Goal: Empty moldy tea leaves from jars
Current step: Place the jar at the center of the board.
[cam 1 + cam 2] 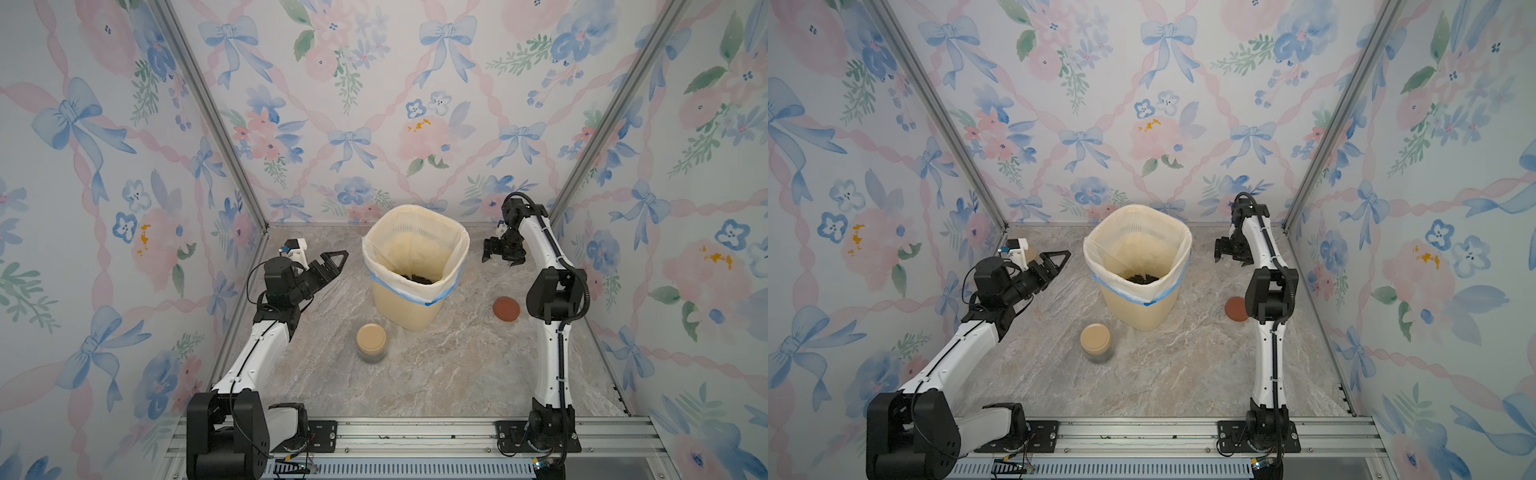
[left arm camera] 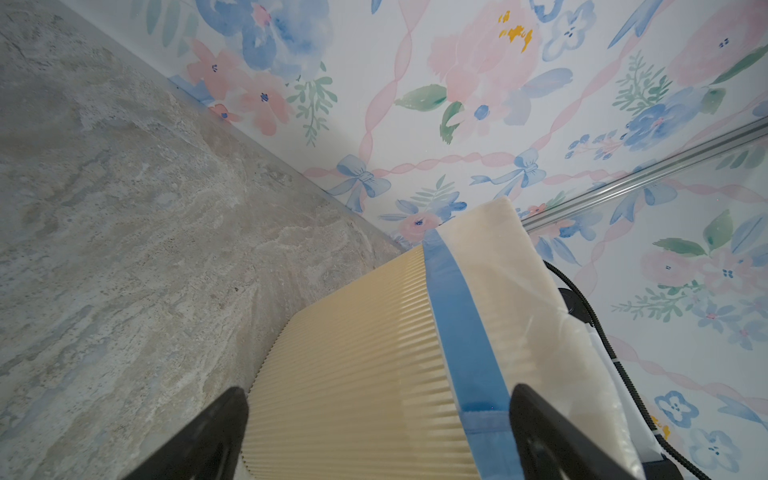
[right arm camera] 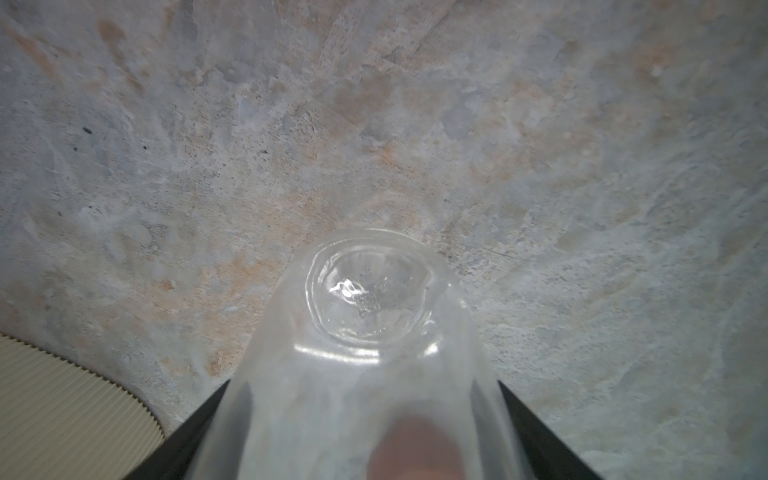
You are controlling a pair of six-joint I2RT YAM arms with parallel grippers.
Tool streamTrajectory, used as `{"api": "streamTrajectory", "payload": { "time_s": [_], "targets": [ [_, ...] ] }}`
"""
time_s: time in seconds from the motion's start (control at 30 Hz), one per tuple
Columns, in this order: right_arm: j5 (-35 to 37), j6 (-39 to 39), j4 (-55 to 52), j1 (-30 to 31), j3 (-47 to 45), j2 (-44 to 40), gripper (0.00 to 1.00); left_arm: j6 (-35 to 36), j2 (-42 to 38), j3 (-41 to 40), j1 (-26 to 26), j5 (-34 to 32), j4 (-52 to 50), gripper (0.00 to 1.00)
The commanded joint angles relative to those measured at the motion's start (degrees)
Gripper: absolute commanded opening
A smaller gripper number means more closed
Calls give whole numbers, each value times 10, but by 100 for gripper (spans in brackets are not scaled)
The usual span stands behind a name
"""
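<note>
My right gripper [image 1: 501,259] [image 3: 363,382] points down at the table right of the bin and is shut on a clear, empty, lidless jar [image 3: 365,299] [image 1: 1227,269], base downward. I cannot tell if the jar touches the table. A reddish-brown lid [image 1: 506,309] lies flat nearer the front. A second jar [image 1: 371,343] with a tan lid stands in front of the bin, to the left. The moldy tea leaves [image 1: 415,277] lie dark at the bin's bottom. My left gripper [image 1: 334,262] [image 2: 378,392] hangs open and empty left of the bin.
The tall cream ribbed bin [image 1: 409,309] [image 2: 353,353] with a white liner and a blue band stands at the back centre. A tan round shape [image 1: 1030,252] peeks out behind my left wrist, mostly hidden. Floral walls close in on three sides; an aluminium rail [image 1: 415,434] runs along the front.
</note>
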Motion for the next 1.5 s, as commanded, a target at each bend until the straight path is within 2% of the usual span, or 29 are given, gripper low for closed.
{"api": "streamTrajectory", "payload": {
  "time_s": [0.0, 1.13, 1.43, 1.47],
  "targets": [
    [6, 7, -16, 6, 9, 10, 58, 13, -13, -8, 5, 12, -1, 98],
    [-2, -1, -39, -1, -1, 33, 62, 11, -25, -17, 5, 16, -10, 98],
    [-14, 8, -24, -2, -3, 19, 80, 11, -24, -18, 5, 15, -10, 98],
    [-17, 10, -21, -2, -3, 18, 98, 11, -24, -18, 4, 15, -10, 98]
  ]
}}
